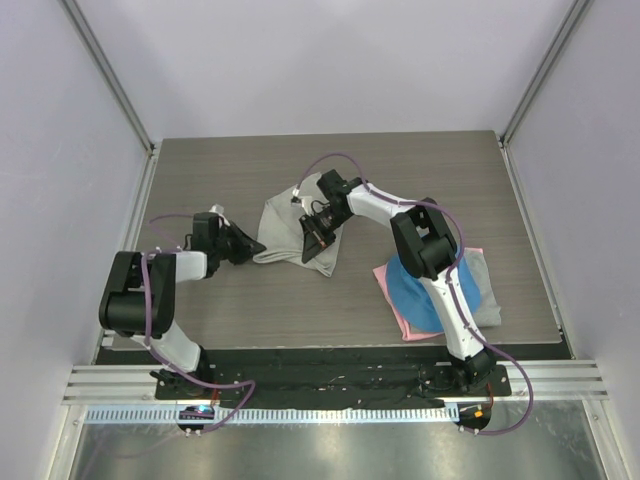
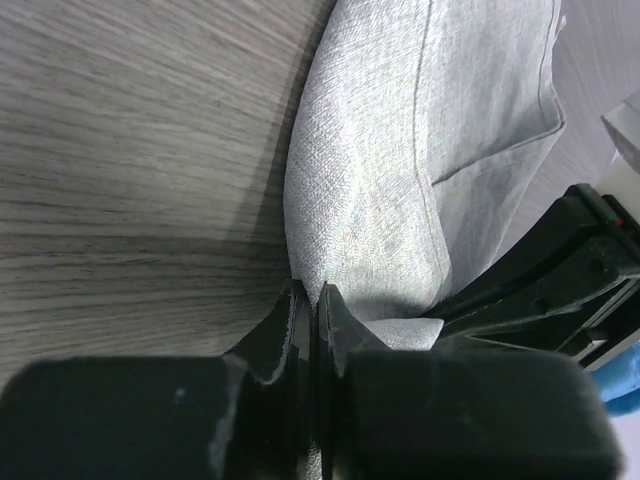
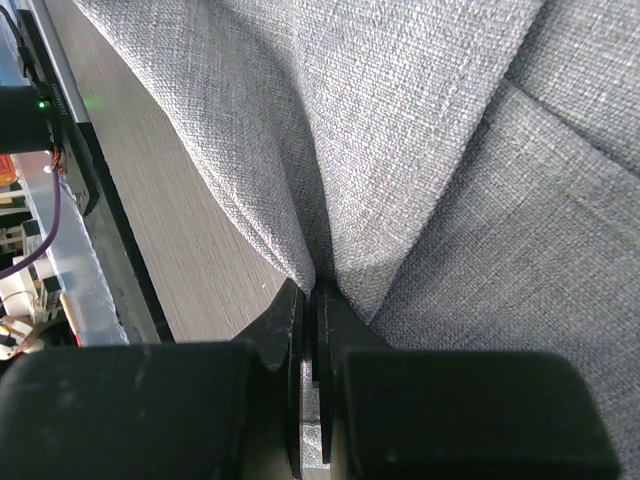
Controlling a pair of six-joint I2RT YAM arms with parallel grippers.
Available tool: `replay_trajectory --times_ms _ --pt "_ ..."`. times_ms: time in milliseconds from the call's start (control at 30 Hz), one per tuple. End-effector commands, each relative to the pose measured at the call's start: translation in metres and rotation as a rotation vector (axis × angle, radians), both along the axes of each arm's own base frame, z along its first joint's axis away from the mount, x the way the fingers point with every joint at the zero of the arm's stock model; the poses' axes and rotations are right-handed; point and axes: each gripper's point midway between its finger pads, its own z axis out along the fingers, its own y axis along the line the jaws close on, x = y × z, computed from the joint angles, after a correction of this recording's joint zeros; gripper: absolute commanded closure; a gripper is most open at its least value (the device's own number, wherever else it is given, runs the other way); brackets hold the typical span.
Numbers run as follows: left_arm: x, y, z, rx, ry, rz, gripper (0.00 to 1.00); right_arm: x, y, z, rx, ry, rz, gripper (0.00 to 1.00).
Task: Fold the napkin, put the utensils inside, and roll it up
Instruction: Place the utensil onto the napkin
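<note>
Grey napkin [image 1: 285, 228] bunched near middle of table [image 1: 300, 300], well clear of every edge. Pinched at left fold by left gripper [image 1: 253, 247], jaws nearly together on cloth; pinched at right side by right gripper [image 1: 320, 238], jaws tight. Bare wood open front and back. Blue cloth [image 1: 420, 288] on pink cloth [image 1: 400, 320] near right edge.

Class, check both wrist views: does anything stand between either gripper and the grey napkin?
Nothing visible does. The left gripper is shut on the napkin at its edge, and the right gripper is shut on a fold of it. Both touch the cloth directly.
</note>
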Motion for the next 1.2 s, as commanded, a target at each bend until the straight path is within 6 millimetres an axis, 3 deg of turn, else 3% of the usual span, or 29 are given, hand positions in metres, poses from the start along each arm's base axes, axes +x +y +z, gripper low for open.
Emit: replay_trajectory --times_ms 0,67,100,200,300,500,667,767,967,1033,1167 --pt "0.002 -0.014 0.009 -0.061 -0.014 -0.062 1.00 0.002 -0.005 -0.016 -0.040 0.013 -0.010 0.99" --pt "0.003 -0.012 0.014 -0.054 -0.021 -0.064 0.93 0.002 -0.005 -0.014 -0.029 0.030 -0.017 0.99" --pt "0.004 -0.010 0.017 -0.045 -0.027 -0.060 0.75 0.001 -0.004 -0.008 -0.010 0.041 -0.017 0.99" --pt "0.004 0.003 0.028 0.027 -0.064 -0.038 0.34 -0.003 0.000 0.003 0.027 0.083 -0.021 0.99" --pt "-0.001 0.016 0.039 0.120 -0.109 -0.030 0.20 -0.006 0.005 0.014 0.076 0.135 -0.026 0.99" --pt "-0.023 0.018 0.058 0.183 -0.192 -0.054 0.15 -0.004 0.007 0.012 0.077 0.218 -0.066 0.99" --pt "-0.054 0.012 0.043 0.195 -0.102 -0.091 0.18 0.004 0.007 0.005 0.056 0.245 -0.105 0.99" --pt "-0.063 0.007 0.037 0.153 -0.059 -0.100 0.21 0.007 0.007 0.002 0.046 0.240 -0.117 0.99" --pt "-0.061 -0.020 0.044 0.045 -0.095 -0.177 0.21 0.007 0.005 -0.004 0.024 0.239 -0.129 0.99" --pt "-0.055 -0.032 0.053 -0.021 -0.130 -0.201 0.21 0.007 0.005 -0.006 0.019 0.239 -0.130 0.99" --pt "-0.042 -0.043 0.053 -0.098 -0.142 -0.207 0.21 0.007 0.004 -0.008 0.007 0.237 -0.137 0.99"
